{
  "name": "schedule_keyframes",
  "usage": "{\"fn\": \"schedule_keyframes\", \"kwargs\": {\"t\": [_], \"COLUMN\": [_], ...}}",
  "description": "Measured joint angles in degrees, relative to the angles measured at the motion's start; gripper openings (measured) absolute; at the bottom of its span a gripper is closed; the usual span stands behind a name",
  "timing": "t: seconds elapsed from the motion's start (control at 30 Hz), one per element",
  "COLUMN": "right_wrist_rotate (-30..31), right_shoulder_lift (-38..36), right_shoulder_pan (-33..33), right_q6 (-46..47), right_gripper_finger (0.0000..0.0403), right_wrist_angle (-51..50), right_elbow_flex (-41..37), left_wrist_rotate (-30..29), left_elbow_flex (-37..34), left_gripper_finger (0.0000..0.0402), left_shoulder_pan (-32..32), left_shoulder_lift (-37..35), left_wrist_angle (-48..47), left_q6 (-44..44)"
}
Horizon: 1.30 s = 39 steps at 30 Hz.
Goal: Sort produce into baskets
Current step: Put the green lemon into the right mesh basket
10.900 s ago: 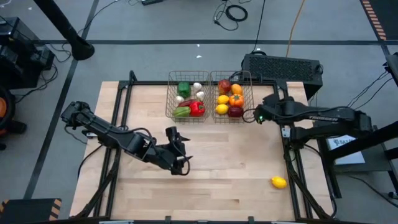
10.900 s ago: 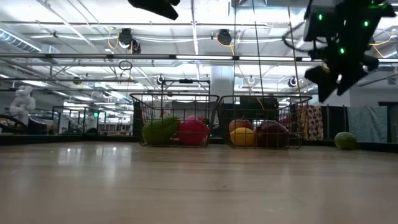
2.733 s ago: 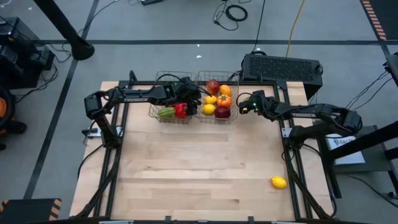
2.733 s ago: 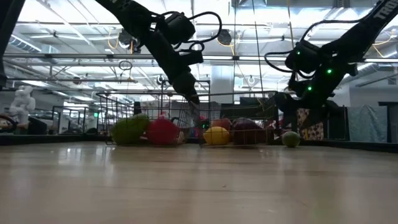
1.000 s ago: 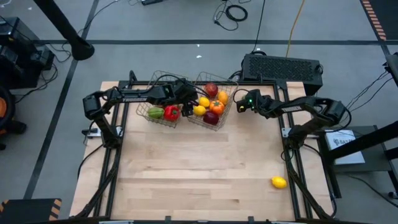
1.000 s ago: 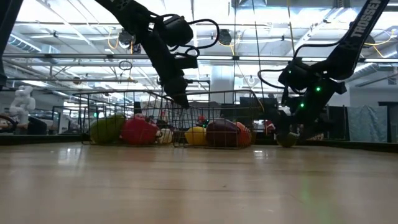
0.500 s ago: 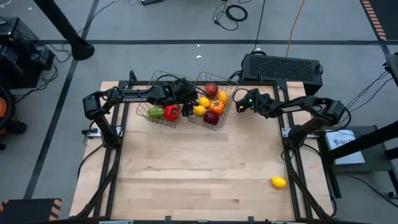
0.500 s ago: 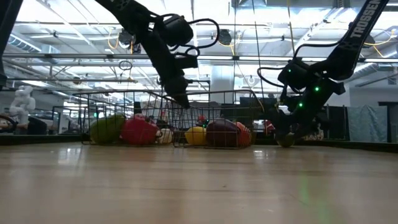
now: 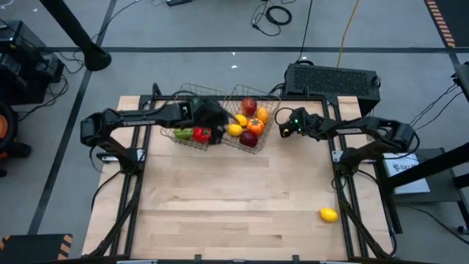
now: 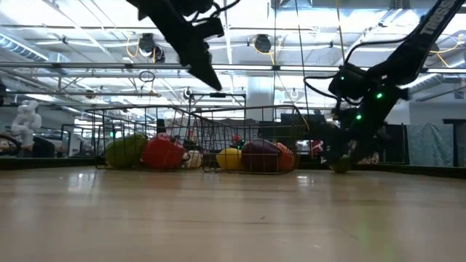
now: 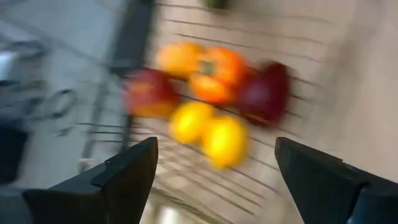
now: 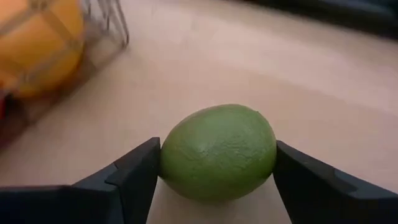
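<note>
Spanning most of the high view, the wooden counter [image 9: 234,198] carries two wire baskets [image 9: 253,125] at its far edge, both skewed from square and touching at one corner. Left basket [image 9: 183,130]: green pepper [image 9: 182,133] and red pepper [image 9: 201,134]. Right basket: apples [image 9: 250,107], an orange, an orange pepper and lemons; my left wrist view shows these closer, blurred, as two yellow fruits [image 11: 211,134], two orange ones, and dark red ones, behind wire.

My left gripper [image 9: 212,116] sits above the join between the baskets. From overhead I cannot read its jaws; the left wrist view shows them spread wide with nothing between them. The low view adds height: that arm [image 10: 182,33] is raised well clear of the basket rims.

My right gripper [image 9: 287,126] is down at the counter just beside the right basket. Overhead, its load is hidden. The right wrist view settles it: a green lime [image 12: 217,152] lies between my jaws, both fingers [image 12: 130,180] touching its sides, clenched on it, with the lime resting on the wood. The low view confirms this gripper [image 10: 341,161] at counter level.

One lemon [image 9: 328,215] lies alone near the front right corner, well apart from everything; only the high view shows it.
</note>
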Motion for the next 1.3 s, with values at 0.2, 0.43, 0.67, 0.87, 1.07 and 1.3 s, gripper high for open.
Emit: {"fn": "schedule_keyframes", "kwargs": {"t": [0.2,0.43,0.67,0.87,1.07,1.3], "right_wrist_rotate": [-0.7,-2.1,-3.0,-2.9,-1.7,-1.2], "right_shoulder_lift": [-9.3,-20.9,-30.9,-36.8,-40.0,-41.0], "right_shoulder_pan": [4.2,13.0,23.7,31.2,36.0,38.9], "right_q6": [3.4,10.1,15.8,16.7,15.0,12.5], "right_gripper_finger": [0.0274,0.0274,0.0274,0.0274,0.0274,0.0274], "right_wrist_angle": [-15.4,-26.5,-27.9,-23.9,-17.7,-11.5], "right_elbow_flex": [-0.2,-0.2,-0.2,-0.2,-0.2,-0.1], "left_wrist_rotate": [3.1,-8.6,-9.6,-9.9,-11.1,-20.5], "left_elbow_flex": [0.0,0.0,0.0,-0.1,-0.1,-0.1], "left_gripper_finger": [0.0331,0.0331,0.0315,0.0270,0.0231,0.0185], "left_shoulder_pan": [-7.5,-13.2,-13.6,-12.7,-14.8,-16.3], "left_shoulder_lift": [1.3,5.1,6.3,6.4,9.5,12.8], "left_wrist_angle": [-4.9,0.4,4.9,4.9,4.9,9.5], "left_q6": [3.8,9.5,12.0,12.2,11.0,12.6]}}
